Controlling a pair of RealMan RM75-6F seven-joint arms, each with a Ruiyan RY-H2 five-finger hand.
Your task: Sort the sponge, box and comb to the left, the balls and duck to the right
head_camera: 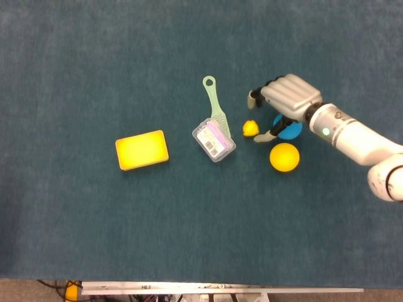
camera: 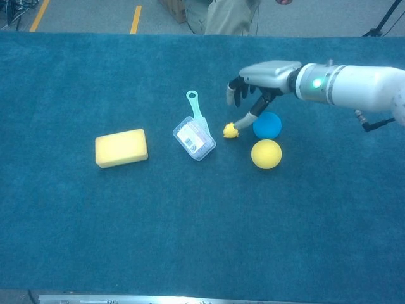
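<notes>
Hiding part of the blue ball [head_camera: 291, 130], empty spread-fingered right hand [head_camera: 286, 100] above the duck [head_camera: 250, 128].

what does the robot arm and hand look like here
Only the right arm shows: a glossy white tube built from rounded segments, with dark seam rings at the joints and a small green light near the wrist. The right robot hand has a pale grey ribbed back, dark finger segments and light fingertips.
</notes>
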